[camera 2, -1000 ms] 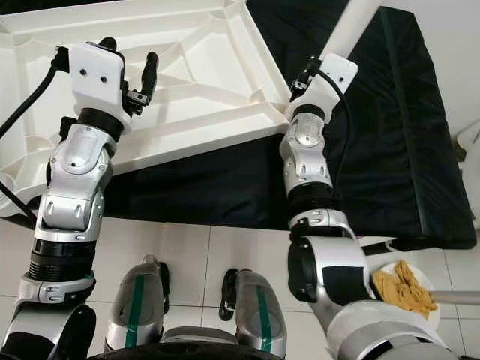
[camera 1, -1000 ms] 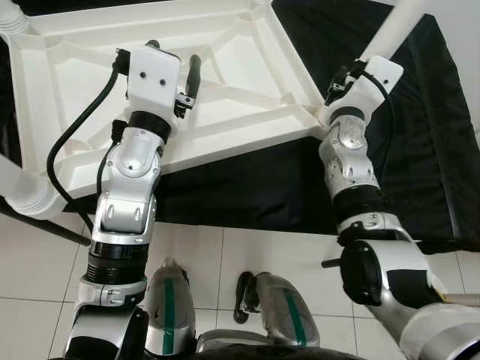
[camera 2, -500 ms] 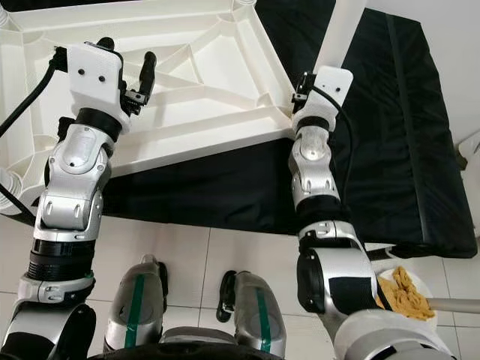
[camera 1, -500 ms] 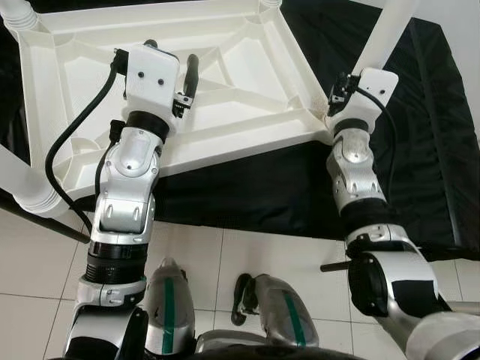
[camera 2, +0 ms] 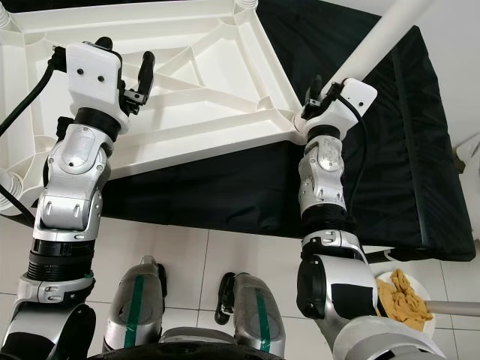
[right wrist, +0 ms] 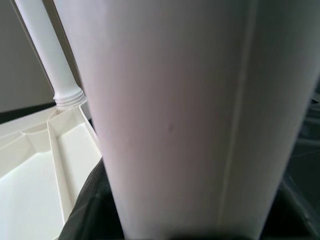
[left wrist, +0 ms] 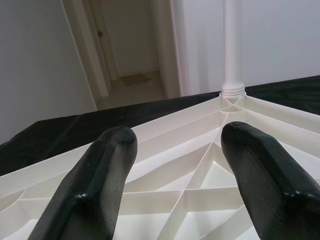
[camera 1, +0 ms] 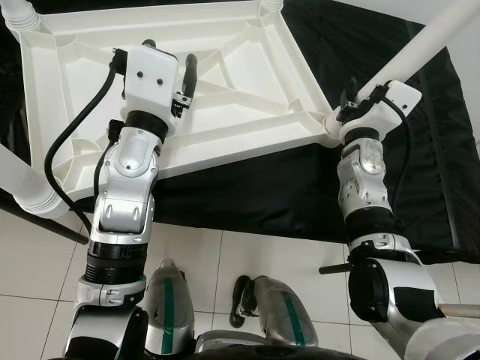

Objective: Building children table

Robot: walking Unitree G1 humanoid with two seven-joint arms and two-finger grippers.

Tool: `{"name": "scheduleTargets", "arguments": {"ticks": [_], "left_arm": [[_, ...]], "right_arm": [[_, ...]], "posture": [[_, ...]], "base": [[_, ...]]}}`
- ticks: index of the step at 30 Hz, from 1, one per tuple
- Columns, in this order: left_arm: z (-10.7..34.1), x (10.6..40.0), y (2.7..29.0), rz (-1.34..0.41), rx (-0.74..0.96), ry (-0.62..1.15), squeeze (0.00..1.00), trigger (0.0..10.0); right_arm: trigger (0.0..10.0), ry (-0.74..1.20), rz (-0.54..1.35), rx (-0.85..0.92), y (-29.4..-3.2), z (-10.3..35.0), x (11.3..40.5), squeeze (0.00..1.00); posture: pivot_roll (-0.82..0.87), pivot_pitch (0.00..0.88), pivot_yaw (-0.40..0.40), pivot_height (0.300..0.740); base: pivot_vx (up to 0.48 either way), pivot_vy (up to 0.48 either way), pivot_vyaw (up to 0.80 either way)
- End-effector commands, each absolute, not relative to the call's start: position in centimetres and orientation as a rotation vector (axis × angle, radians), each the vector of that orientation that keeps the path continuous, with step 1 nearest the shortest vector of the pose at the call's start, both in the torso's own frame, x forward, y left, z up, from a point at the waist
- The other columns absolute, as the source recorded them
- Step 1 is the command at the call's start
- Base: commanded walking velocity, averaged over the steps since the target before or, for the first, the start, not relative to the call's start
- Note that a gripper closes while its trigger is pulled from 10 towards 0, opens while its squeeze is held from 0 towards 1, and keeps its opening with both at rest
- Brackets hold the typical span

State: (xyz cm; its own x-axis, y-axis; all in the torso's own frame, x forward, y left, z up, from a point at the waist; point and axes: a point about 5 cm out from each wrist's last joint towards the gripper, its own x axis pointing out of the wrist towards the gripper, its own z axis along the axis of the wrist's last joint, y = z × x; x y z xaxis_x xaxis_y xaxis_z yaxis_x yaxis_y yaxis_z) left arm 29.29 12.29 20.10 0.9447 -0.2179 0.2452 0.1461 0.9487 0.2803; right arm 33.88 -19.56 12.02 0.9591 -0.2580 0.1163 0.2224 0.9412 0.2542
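Observation:
A white plastic table (camera 1: 247, 90) lies upside down on a black cloth, ribbed underside facing up. My left gripper (camera 1: 171, 56) hovers open over the ribs near the table's middle, and its fingertips (left wrist: 260, 150) hold nothing. My right gripper (camera 1: 358, 99) is shut on the white table leg (camera 1: 427, 45) at the near right corner, just above the socket. That leg (right wrist: 175, 110) leans up and to the right. Another leg (camera 1: 22, 187) stands at the near left corner. Leg bases show at the far corners (camera 1: 16, 11).
The black cloth (camera 1: 247, 195) covers a low platform that ends at white floor tiles (camera 1: 247, 255) by my feet. A plate of yellowish pieces (camera 2: 405, 296) sits on the floor at the near right. A thin dark rod (camera 1: 45, 225) slants under the near left corner.
My right wrist has shifted right and turned, and the leg it holds now leans further to the right. The left gripper has stayed open in the same place.

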Motion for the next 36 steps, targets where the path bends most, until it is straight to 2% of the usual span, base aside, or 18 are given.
{"name": "scheduleTargets", "arguments": {"ticks": [1,8,11,19,36], "left_arm": [[20.3,29.3,12.2,-0.15,0.25,-0.285,0.0,10.0],[20.3,29.3,12.3,-0.151,0.253,-0.285,0.0,10.0],[20.4,29.3,12.3,-0.15,0.255,-0.285,0.0,10.0],[20.4,29.4,12.3,-0.152,0.256,-0.284,0.0,10.0],[20.4,29.3,12.1,-0.158,0.254,-0.286,0.0,10.0]], "right_arm": [[10.0,0.097,-0.312,0.302,-20.2,6.0,31.2,0.0],[10.0,0.092,-0.275,0.284,-19.8,6.0,31.2,0.0],[10.0,0.148,-0.22,0.185,-19.2,5.9,31.8,0.0],[10.0,0.241,-0.137,0.106,-19.1,6.7,33.4,0.0],[10.0,0.3,-0.118,0.177,-20.2,8.0,35.2,0.0]], "posture": [[0.17,0.061,-0.092,0.74],[0.17,0.061,-0.091,0.74],[0.17,0.06,-0.09,0.74],[0.17,0.057,-0.091,0.74],[0.17,0.052,-0.094,0.74]], "base": [[0.0,0.0,0.0],[0.0,0.0,0.0],[0.0,0.0,0.0],[0.0,0.0,0.0],[0.0,0.0,0.0]]}}
